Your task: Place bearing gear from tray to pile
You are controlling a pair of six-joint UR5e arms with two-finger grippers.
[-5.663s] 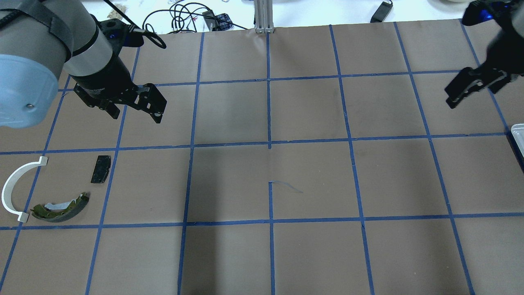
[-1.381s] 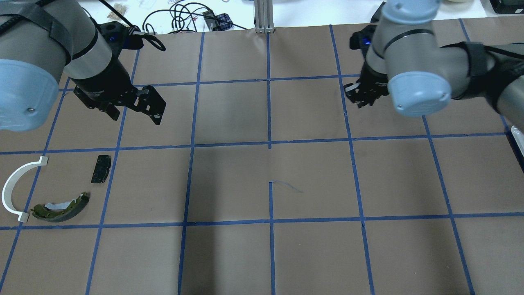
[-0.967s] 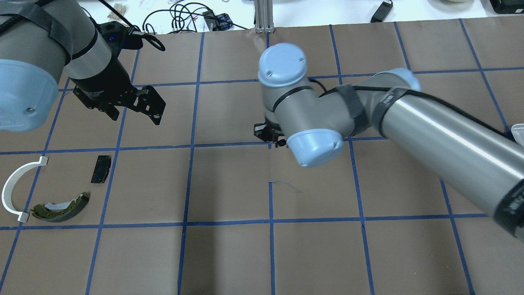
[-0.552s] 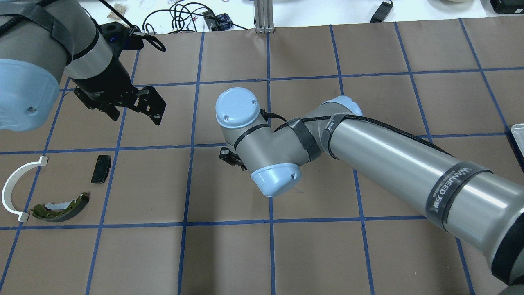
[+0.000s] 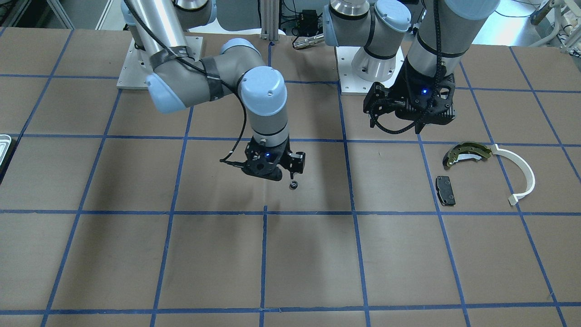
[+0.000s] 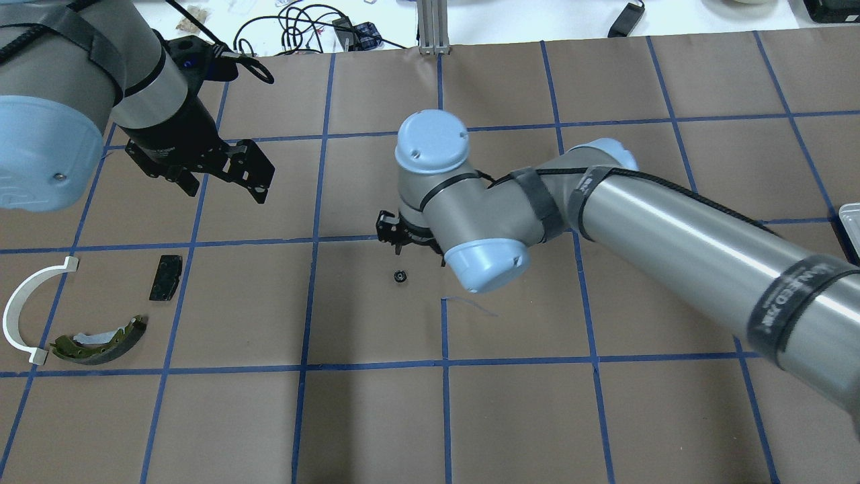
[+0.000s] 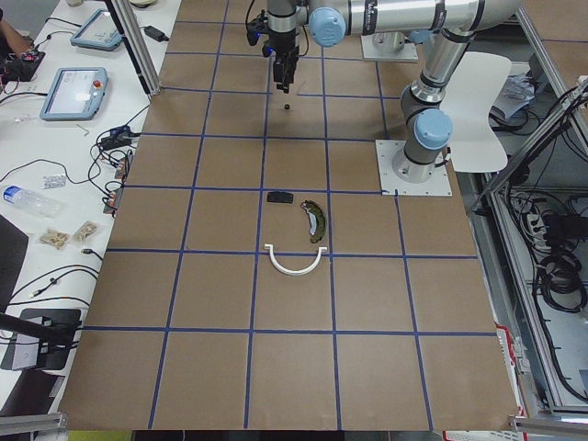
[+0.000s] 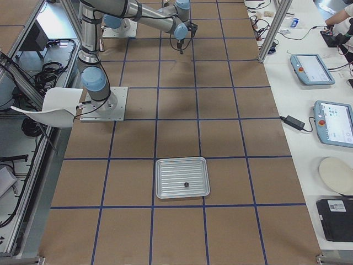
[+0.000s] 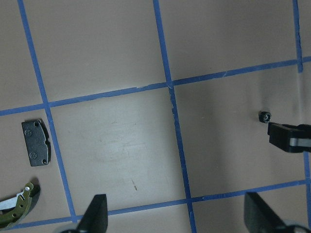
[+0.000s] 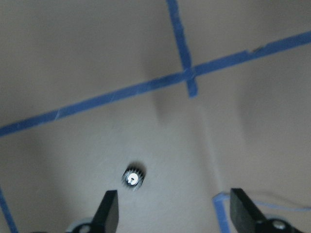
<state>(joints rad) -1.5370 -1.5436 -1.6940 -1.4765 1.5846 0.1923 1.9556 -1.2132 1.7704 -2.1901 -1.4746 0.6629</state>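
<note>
The right gripper (image 10: 176, 213) has its jaws spread wide and holds nothing. The bearing gear (image 10: 132, 178) lies flat on the brown paper of the table (image 6: 510, 417) beneath the gap, nearer one finger than the other and touching neither. The front-facing view shows the gripper raised clear of the gear. The gear sits close to the table's middle, near a crossing of blue tape lines.

The left gripper (image 9: 177, 218) is also wide open and empty, hovering near the pile. The pile, made up of the dark pad (image 6: 165, 277), the olive brake shoe (image 6: 101, 343) and the white arc strip (image 6: 27, 309), lies well apart from the gear on the robot's left. The tray (image 8: 162, 178) lies far off on the robot's right, with a small dark part (image 8: 186, 184) in it.
</note>
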